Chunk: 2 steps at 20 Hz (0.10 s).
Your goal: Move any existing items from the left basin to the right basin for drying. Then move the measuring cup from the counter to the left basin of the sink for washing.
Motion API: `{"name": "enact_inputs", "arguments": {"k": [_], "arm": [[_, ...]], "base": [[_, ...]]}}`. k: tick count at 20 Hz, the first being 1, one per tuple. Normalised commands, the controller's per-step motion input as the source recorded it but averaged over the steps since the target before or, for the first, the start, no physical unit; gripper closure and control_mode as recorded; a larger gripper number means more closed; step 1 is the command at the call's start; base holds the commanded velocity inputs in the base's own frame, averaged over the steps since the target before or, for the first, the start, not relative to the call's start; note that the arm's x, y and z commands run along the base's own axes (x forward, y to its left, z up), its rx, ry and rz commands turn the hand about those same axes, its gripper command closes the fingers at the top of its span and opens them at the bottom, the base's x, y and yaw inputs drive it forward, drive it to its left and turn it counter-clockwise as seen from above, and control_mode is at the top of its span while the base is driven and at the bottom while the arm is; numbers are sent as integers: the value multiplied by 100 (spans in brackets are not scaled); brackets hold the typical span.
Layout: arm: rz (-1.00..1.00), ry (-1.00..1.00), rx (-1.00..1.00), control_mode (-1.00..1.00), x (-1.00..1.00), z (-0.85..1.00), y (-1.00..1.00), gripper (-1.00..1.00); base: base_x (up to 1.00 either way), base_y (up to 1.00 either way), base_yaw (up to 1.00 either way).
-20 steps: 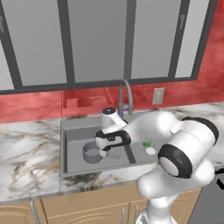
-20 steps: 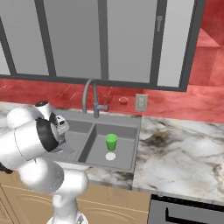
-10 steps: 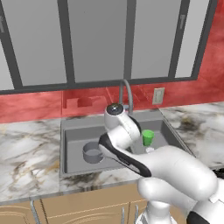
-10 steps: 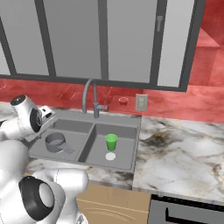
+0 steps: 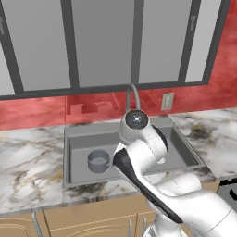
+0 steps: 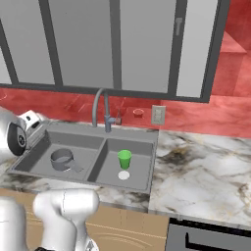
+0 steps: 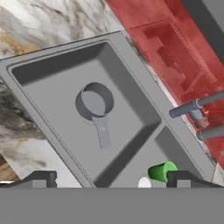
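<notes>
My fingertips (image 7: 41,178) sit wide apart at the bottom of the hand view, one at each side, with nothing between them, so the gripper (image 7: 109,179) is open and empty. Beyond them, the measuring cup (image 7: 95,103) lies on the floor of the left basin (image 7: 52,100), mouth up, its flat handle pointing toward the divider. That is where it belongs for washing, so I judge that part done. The green cup (image 7: 161,171) shows past the divider in the right basin (image 7: 175,153), next to the white drain (image 7: 143,183). The tap (image 7: 194,107) reaches in from the red wall side.

In the left base view my arm crosses in front of the sink (image 5: 74,134) and covers most of its right half. The grey cup sits clear on the wide basin's floor, apart from every wall. There is open room above it, and the counter (image 5: 28,162) runs bare to the left.

In the right base view the green cup stands upright in the narrow basin just behind its drain, placed there to dry. The measuring cup sits mid-floor in the wide one. The tap arches over the back rim near the divider, the one obstacle to mind if I lift away. Both basins look settled; I judge the task essentially complete.
</notes>
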Motion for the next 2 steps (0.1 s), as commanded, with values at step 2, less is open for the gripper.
{"name": "enact_inputs", "arguments": {"k": [2], "arm": [[0,-9,0,-100,-68,89,34,-100]], "base": [[0,0,0]]}}
